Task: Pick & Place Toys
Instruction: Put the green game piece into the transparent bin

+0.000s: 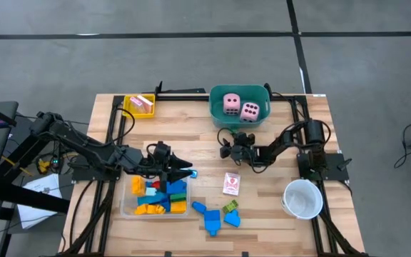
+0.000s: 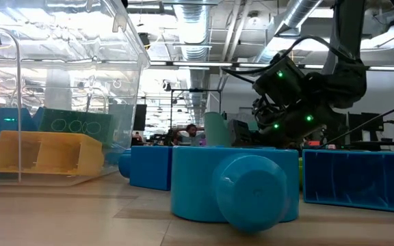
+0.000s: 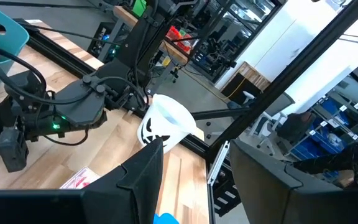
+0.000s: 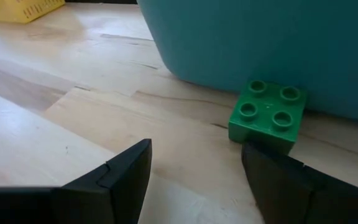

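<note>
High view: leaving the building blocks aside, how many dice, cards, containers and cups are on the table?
Pink dice: 2, both in the teal tub
Pink-white cards: 3, one on the bare wood, two in the yellow tray
Containers: 3, the teal tub, the yellow tray and the clear tray
White cup: 1
Total: 9

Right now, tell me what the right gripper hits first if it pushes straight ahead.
Probably the green block, lying just past the open right gripper, slightly toward one finger. Directly behind it stands the teal tub; depth is hard to judge, so the block might slip past.
</note>
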`<state>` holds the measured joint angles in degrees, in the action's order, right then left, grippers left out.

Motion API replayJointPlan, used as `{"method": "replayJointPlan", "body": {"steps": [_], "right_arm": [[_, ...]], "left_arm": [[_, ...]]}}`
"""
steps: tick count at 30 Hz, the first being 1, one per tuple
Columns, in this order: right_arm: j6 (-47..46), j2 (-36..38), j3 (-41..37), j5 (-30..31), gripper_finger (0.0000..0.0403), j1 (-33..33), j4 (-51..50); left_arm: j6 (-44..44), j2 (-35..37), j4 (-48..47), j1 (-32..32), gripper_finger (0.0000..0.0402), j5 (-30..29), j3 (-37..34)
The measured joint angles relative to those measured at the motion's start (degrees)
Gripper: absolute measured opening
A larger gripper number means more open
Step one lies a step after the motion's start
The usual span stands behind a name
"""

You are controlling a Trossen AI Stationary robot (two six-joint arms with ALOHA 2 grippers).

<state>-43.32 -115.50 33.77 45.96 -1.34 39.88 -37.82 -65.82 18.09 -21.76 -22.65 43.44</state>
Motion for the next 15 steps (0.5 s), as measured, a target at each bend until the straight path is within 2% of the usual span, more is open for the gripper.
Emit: {"method": "replayJointPlan", "body": {"steps": [15], "right_arm": [[-7.28,0.11,0.01,0.32,0.0244,2.93,-1.65]], "left_arm": [[0.00,0.00,0.00,-0.87,0.0181,0.02,0.00]]}}
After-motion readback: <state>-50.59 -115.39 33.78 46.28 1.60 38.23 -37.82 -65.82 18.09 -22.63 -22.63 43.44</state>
